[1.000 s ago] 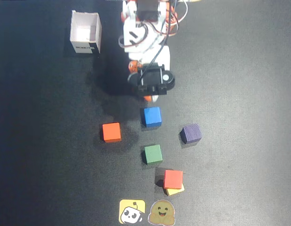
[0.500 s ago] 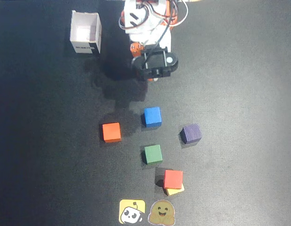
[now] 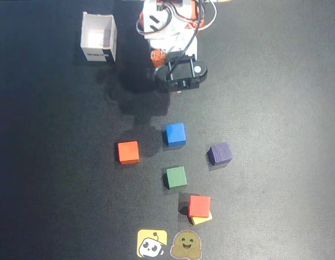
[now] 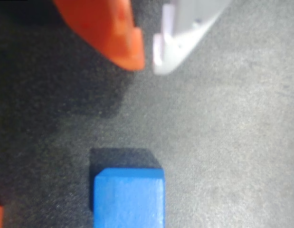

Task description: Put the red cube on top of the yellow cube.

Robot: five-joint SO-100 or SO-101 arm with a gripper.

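Claw (image 4: 149,64) was pinched nearly shut on nothing, hovering at 12 o'clock. Red cube (image 3: 199,206) already sat on the yellow cube (image 3: 203,219) at 6 o'clock, so I'd say parking was next.

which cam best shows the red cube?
Overhead view: the red cube is fully visible, sitting on the yellow cube. The wrist view doesn't show it, only the blue cube below the gripper.
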